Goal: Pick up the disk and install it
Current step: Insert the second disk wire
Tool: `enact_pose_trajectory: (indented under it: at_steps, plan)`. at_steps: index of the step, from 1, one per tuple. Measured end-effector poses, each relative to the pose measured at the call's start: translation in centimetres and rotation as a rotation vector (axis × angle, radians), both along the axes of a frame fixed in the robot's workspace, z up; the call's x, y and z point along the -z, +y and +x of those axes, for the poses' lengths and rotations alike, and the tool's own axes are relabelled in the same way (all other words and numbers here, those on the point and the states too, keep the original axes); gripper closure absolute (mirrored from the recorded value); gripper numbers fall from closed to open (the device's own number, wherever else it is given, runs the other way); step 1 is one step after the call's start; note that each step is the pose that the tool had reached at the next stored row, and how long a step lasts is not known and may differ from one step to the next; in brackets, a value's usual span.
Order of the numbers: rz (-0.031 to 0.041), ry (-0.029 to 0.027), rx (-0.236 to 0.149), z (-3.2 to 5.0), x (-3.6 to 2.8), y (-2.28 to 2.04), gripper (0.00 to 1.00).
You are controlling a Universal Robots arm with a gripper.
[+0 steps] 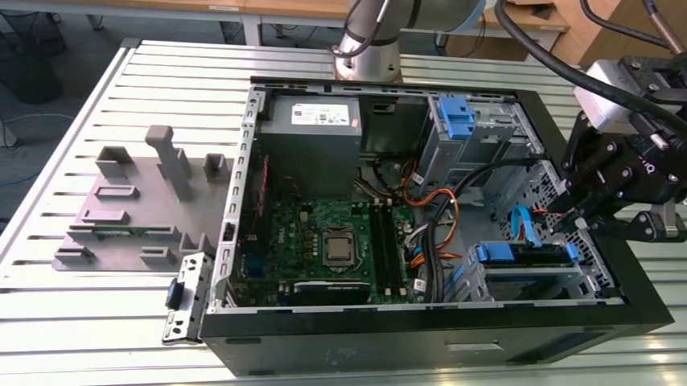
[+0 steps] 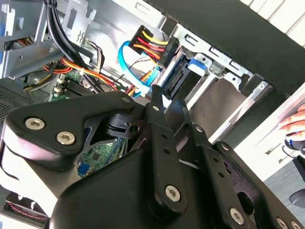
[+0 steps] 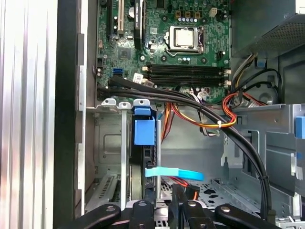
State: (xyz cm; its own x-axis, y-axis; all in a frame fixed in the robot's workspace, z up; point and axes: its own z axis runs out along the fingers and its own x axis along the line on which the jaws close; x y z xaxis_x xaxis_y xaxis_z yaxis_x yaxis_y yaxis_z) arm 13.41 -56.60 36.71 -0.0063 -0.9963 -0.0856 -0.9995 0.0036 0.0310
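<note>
— Sitting where, the disk (image 1: pixel 520 256)?
— Lower right of the exterior view, slotted in the drive cage (image 1: pixel 528 277) of the computer case (image 1: pixel 429 342), blue rails showing, just left of the gripper (image 1: pixel 585 219).
— Any readable labels?
— None legible.
— And the fingers (image 2: pixel 156 112)?
— Pressed close together, pinching nothing visible.

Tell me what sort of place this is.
Probably a robotics lab or assembly test bench: an open computer case lies on a slatted aluminium table, beside a grey parts fixture, with the claw over it.
</note>
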Motion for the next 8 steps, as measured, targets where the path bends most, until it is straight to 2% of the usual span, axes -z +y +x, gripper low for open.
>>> enact_pose_trajectory:
  at_steps: [8]
  plan:
    - [-0.0001, 0.0000, 0.000, 0.66, 0.25, 0.23, 0.70]
